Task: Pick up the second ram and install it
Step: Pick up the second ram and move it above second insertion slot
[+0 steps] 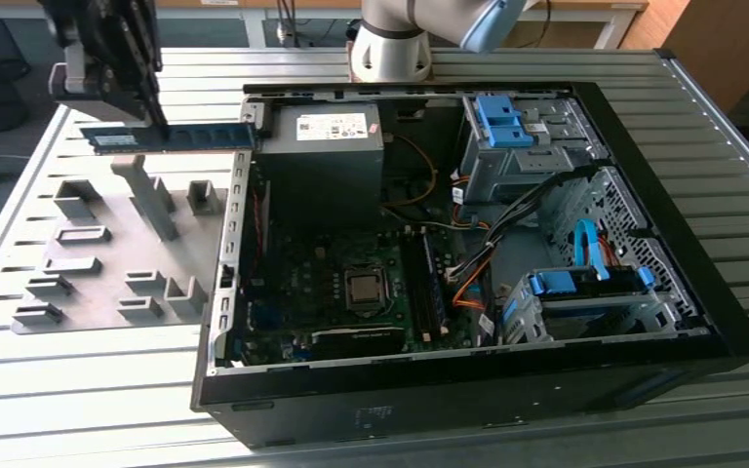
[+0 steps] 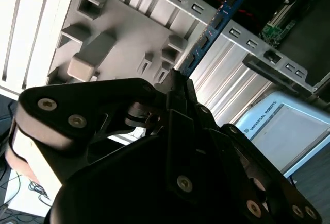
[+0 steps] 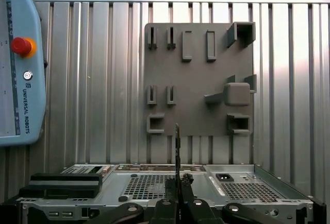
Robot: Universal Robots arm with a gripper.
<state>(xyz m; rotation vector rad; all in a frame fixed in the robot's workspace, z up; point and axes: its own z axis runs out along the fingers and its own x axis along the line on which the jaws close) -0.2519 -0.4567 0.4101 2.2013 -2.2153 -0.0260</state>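
Gripping the second ram (image 1: 199,136) over the desk (image 1: 101,390)

The gripper (image 1: 153,119) is pressed together on the second ram, which is pinched near its middle and held level, clear of the desk. A thin blue-green board with a row of dark chips is seen, one end just beside a corner of the open computer case (image 1: 479,385). Beyond, in the first wrist view, a grey holder plate (image 3: 196,80) is laid flat on the desk, with a teach pendant (image 3: 15,64) set apart from it.

Exterior view overlooks the case (image 1: 479,405); both wrist views share grey plate (image 3: 196,74) (image 2: 129,33).
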